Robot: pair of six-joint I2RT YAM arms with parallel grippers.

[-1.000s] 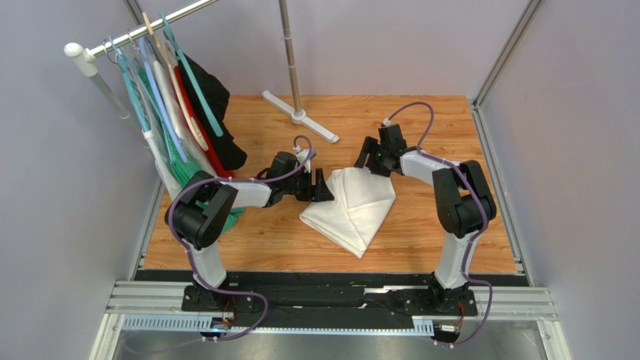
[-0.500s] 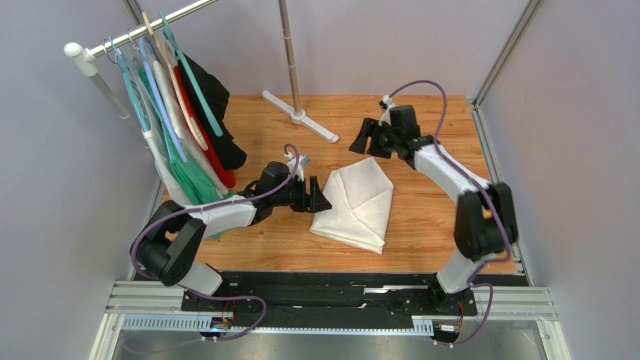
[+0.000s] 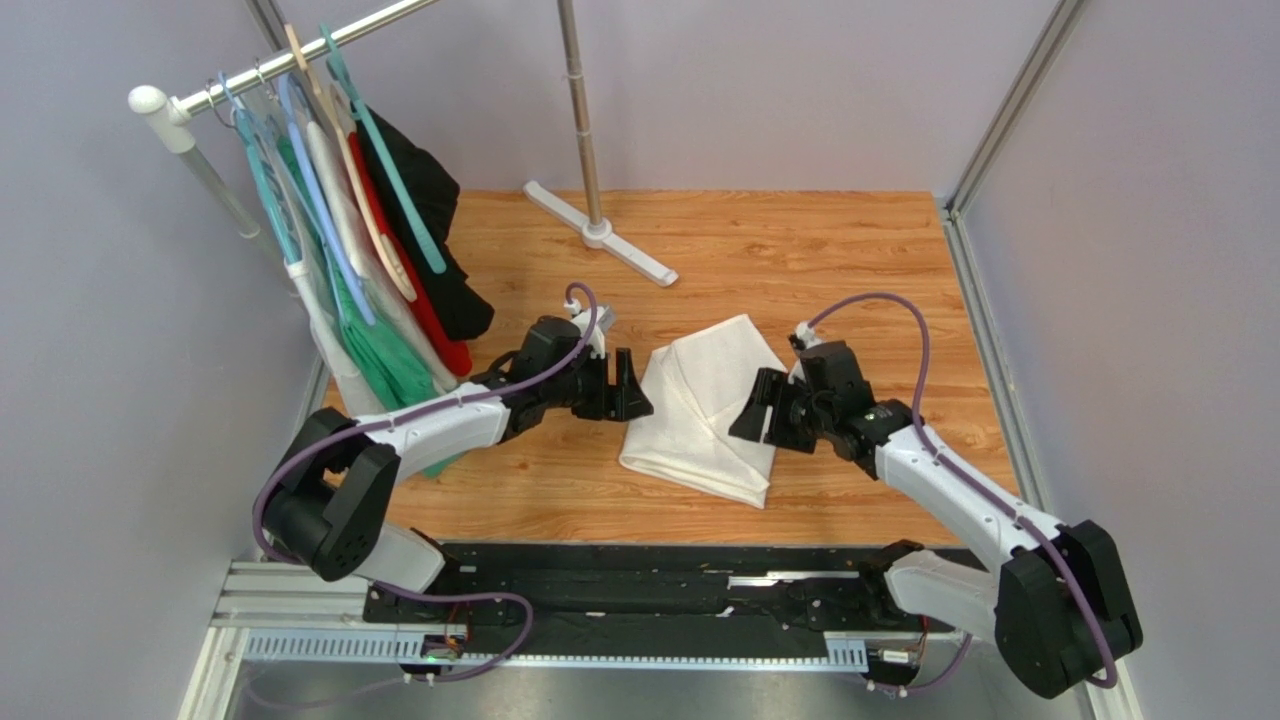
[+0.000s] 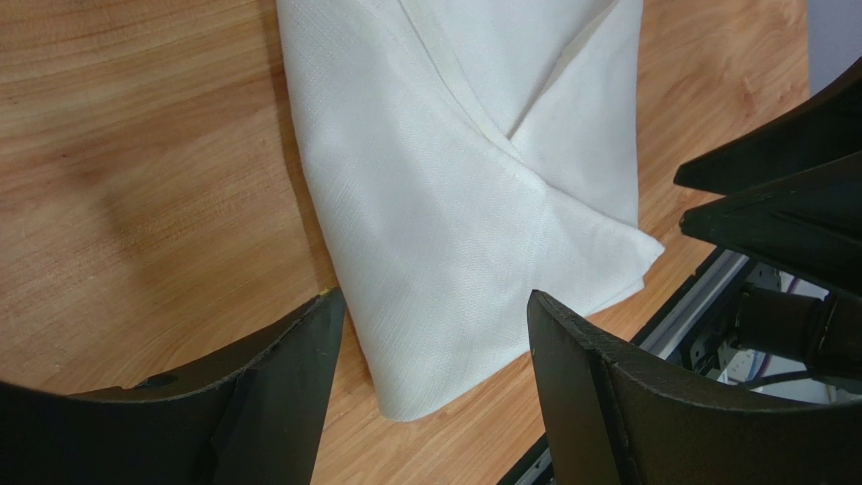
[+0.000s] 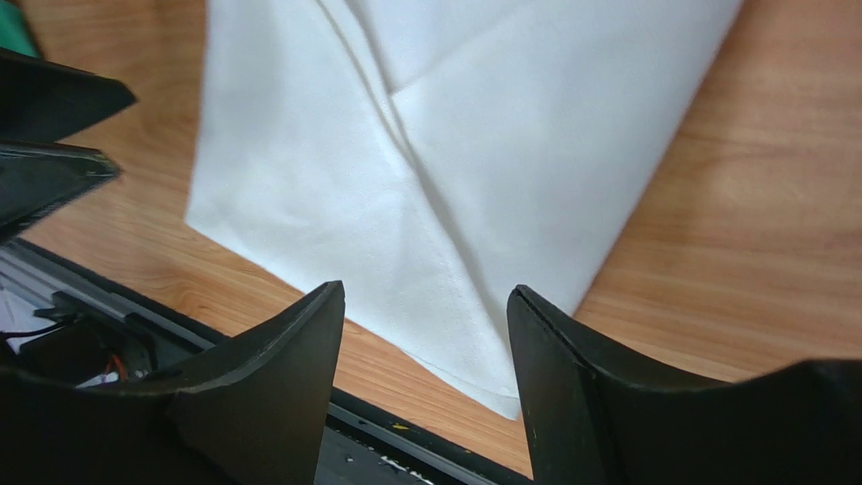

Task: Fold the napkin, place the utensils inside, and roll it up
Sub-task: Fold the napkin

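The white napkin (image 3: 706,405) lies folded on the wooden table, narrowing toward the far edge. It also shows in the left wrist view (image 4: 465,192) and in the right wrist view (image 5: 445,172). My left gripper (image 3: 634,393) is open and empty at the napkin's left edge; in its own view it (image 4: 435,323) frames the near-left corner. My right gripper (image 3: 756,416) is open and empty at the napkin's right edge, and in its own view it (image 5: 425,313) stands over the near corner. No utensil shows in any view.
A clothes rail (image 3: 286,60) with several hung garments, among them a green cloth (image 3: 383,360), stands at the far left. A metal stand (image 3: 598,225) rises at the back. Black and silver rails (image 3: 661,578) run along the near edge.
My right arm swung from the napkin's far corner down to its near right edge. The left gripper stayed at the left edge. The napkin shifted and straightened over the last second.
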